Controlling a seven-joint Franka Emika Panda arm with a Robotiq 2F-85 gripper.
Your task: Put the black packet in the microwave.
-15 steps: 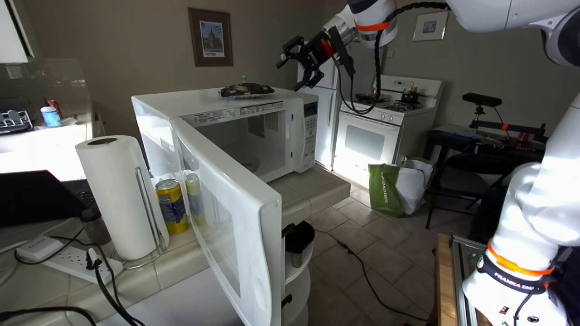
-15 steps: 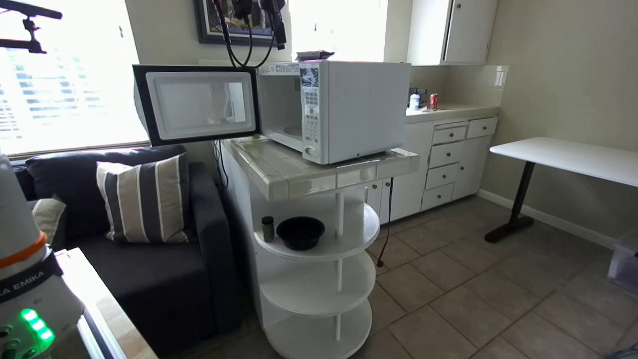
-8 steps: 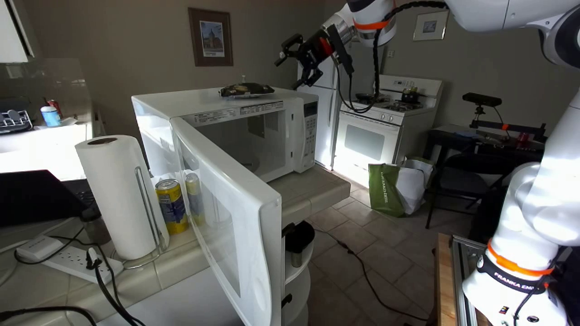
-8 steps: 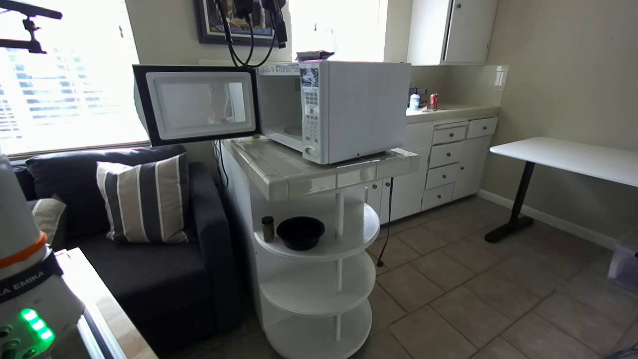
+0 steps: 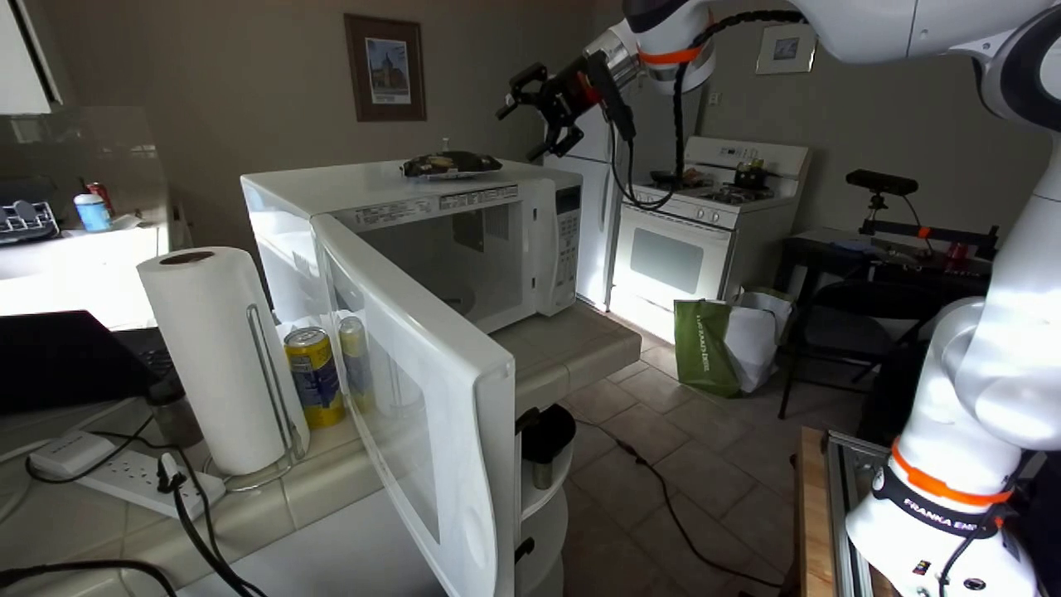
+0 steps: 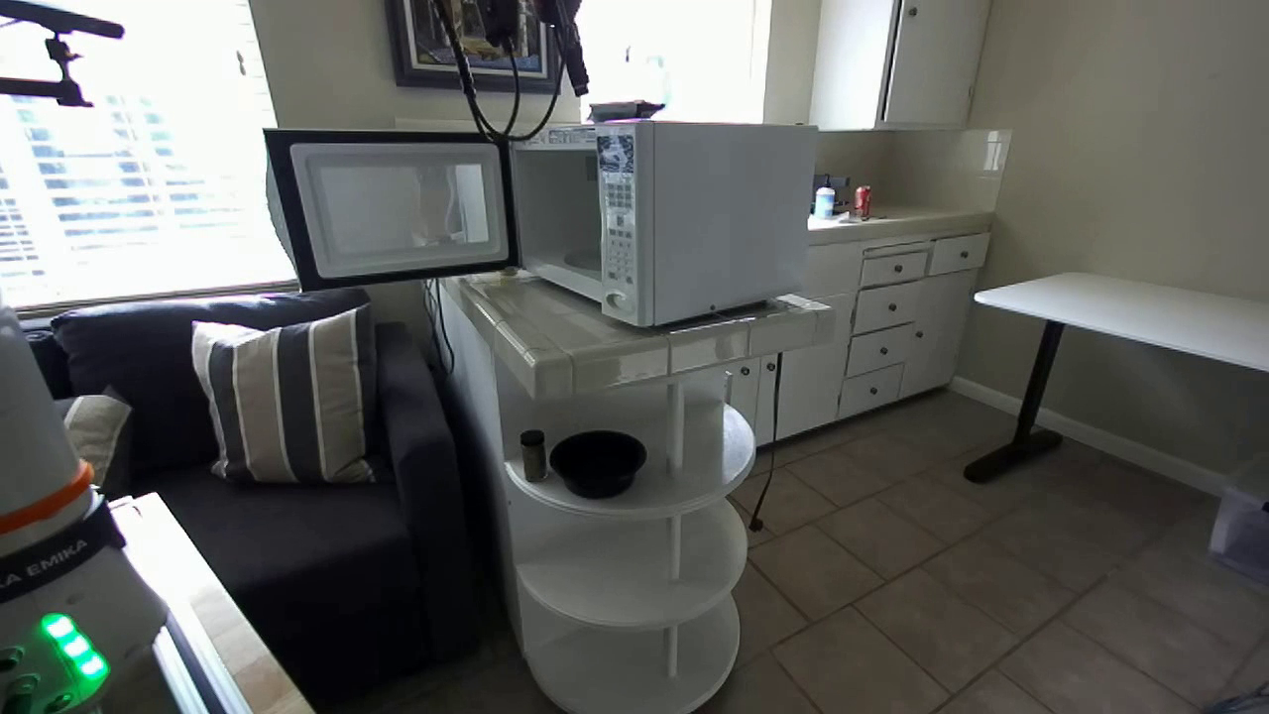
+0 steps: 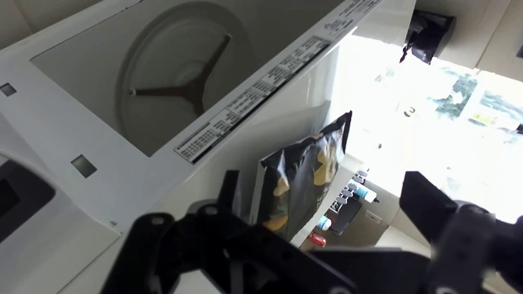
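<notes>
The black packet (image 5: 452,165), crinkly with gold markings, lies on top of the white microwave (image 5: 282,195). It also shows on the roof in an exterior view (image 6: 625,111) and in the wrist view (image 7: 306,175). The microwave door (image 5: 493,431) stands wide open, and the cavity (image 5: 439,257) with its turntable shows. My gripper (image 5: 517,136) is open, above and to the right of the packet, apart from it. In the wrist view the gripper (image 7: 322,174) has its fingers wide apart with nothing between them touching; one finger partly covers the packet's lower end.
A paper towel roll (image 5: 220,365) and a yellow can (image 5: 313,377) stand behind the open door. The microwave sits on a tiled counter (image 6: 565,342). A black bowl (image 6: 598,464) stands on a round shelf below. Arm cables (image 6: 506,119) hang near the door's top.
The arm and gripper have moved slightly left toward the packet in an exterior view. The hanging cables have shifted too. The packet and door have not moved.
</notes>
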